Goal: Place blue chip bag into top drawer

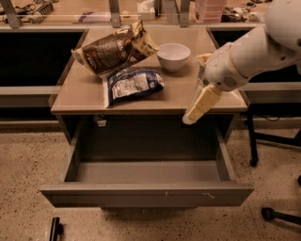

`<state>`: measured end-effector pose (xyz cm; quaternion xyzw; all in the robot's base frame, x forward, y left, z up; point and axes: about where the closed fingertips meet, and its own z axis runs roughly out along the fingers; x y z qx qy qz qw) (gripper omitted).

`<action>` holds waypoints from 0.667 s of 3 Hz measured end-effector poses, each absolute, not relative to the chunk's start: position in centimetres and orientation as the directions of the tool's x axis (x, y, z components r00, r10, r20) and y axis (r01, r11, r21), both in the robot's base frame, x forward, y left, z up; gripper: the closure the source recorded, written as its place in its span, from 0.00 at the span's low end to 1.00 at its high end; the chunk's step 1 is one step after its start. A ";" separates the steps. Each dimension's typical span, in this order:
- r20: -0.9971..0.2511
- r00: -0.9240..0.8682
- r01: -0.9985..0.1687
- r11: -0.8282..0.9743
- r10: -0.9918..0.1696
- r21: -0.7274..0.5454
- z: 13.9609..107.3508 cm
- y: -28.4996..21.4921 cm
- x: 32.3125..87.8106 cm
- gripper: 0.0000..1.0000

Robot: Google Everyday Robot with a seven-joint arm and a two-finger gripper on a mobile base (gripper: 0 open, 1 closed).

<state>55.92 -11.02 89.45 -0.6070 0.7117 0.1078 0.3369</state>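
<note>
A speckled tan terrazzo floor [23, 160] fills the lower part of the camera view, and a long pale counter [94, 12] strewn with small clutter runs across the top edge. At centre stands a grey metal cabinet with a smooth beige top [188, 96].

No brand name can be read anywhere. The small crinkled dark-blue foil chip bag [134, 84] lies flat on the beige top, left of centre and near the front edge. Its white label panel faces up, with dark print too fine to read. Just behind it, upper left, leans a larger brown-and-yellow chip bag [115, 49], its lettering also illegible. A round white ceramic bowl [173, 55] sits to that bag's right.

Below the top, the wide shallow grey metal top drawer [141, 195] is pulled well out, with its plain flat front panel nearest the bottom of the frame.

From the upper right a white robot arm [254, 52] reaches in. Its cream-coloured gripper [195, 110] points down and left over the cabinet's front edge, right of the blue bag and well apart from it. It is spread wide open.
</note>
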 end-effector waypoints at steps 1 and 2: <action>-0.665 -0.008 -0.955 0.204 -0.747 -0.217 86.9 -7.4 58.3 0.00; -0.698 0.014 -0.967 0.167 -0.716 -0.190 85.2 -4.3 60.6 0.00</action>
